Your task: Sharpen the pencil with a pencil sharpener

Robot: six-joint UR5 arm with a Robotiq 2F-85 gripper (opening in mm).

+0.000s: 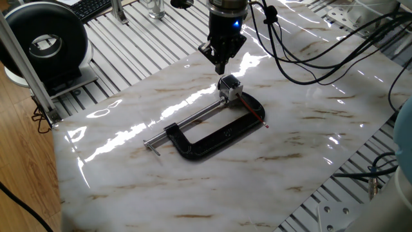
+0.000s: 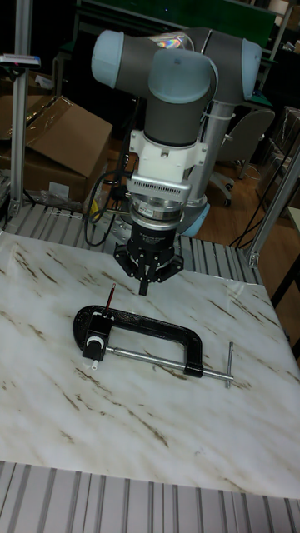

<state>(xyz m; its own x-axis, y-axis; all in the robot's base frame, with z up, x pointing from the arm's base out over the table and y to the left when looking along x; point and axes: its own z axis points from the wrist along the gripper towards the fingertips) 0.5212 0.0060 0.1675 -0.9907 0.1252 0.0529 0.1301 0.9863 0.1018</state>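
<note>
A marble-patterned white sheet [image 1: 302,129] is laid over a ribbed metal table [image 1: 138,45]. A black C-clamp [image 1: 215,138] is seen lying flat near the sheet's centre, the pencil sharpener [image 1: 229,87] at its 12 o'clock end, the pencil [image 1: 255,113] at 2 o'clock beside its frame.

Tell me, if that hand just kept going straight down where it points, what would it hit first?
Probably bare marble tabletop. The hand points down, its jaws together, and hangs above and just behind the black clamp, beside the pencil and sharpener. Depth is unclear, so it might clip the clamp's frame.
</note>
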